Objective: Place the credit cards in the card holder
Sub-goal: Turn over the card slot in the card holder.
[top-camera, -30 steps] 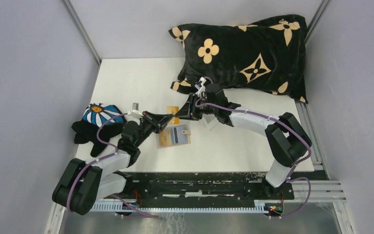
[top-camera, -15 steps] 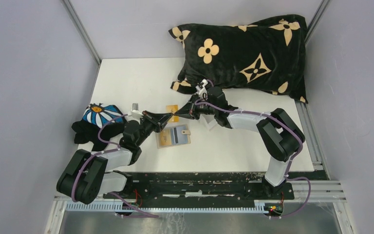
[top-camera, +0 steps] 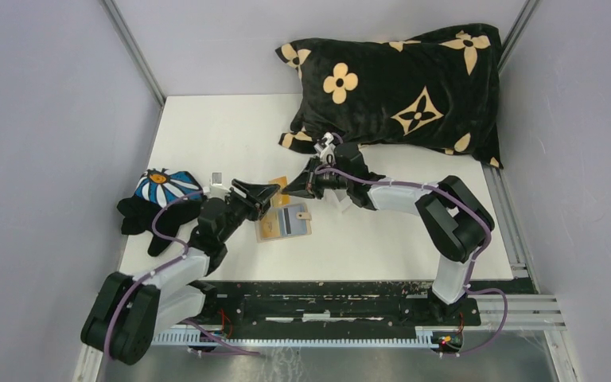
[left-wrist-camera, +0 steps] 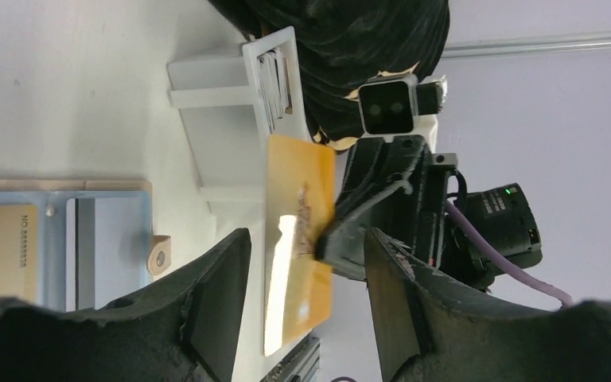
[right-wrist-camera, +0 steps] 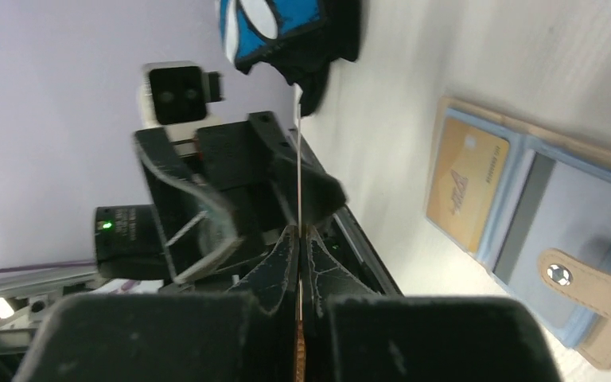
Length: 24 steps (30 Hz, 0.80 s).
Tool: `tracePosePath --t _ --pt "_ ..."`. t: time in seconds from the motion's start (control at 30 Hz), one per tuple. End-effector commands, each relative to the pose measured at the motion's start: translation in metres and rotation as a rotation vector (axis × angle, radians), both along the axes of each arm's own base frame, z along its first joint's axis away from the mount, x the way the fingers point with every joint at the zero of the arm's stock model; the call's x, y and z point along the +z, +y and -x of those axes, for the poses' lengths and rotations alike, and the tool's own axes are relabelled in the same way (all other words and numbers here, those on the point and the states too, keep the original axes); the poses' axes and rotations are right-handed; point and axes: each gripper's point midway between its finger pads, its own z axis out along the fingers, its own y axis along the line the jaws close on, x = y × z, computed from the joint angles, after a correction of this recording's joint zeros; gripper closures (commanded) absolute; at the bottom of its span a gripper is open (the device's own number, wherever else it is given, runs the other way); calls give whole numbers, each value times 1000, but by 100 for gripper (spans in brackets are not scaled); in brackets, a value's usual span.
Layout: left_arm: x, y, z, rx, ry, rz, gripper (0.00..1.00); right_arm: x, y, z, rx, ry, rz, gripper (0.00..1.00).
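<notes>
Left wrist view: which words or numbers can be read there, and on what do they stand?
"NO" and a row of digits, apparently 8s, count unclear: on the yellowish card tucked in the light blue and tan folding leather-like card holder.
Marks on the lifted yellow plastic card: too blurred to read.

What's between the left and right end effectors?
A yellow card, pinched by the shut right end effector, standing between the open fingers of the left end effector. Left wrist view shows it.

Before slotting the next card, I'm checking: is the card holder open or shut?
Open: the card holder lies spread flat, inner pockets up, one yellowish card tucked inside.
</notes>
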Motion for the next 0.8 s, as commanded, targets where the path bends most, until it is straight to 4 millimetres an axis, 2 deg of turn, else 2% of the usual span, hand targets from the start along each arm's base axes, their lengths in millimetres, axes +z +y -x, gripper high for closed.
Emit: tracePosePath --t 0.0,0.13,0.4,0.53,0.77 --pt "-9 17 4 50 1 -166 38 10 -6 8 53 -135 140 99" --pt "-26 33 11 86 49 -290 44 -8 -22 14 95 -220 397 99" --pt "-60 42 30 58 125 -393 76 -44 -25 34 192 -288 719 99" --pt "-71 43 36 43 148 -410 83 -58 -27 36 220 -313 833 99" --pt "-86 39 41 -2 188 -451 89 -74 -32 29 224 -356 972 99"
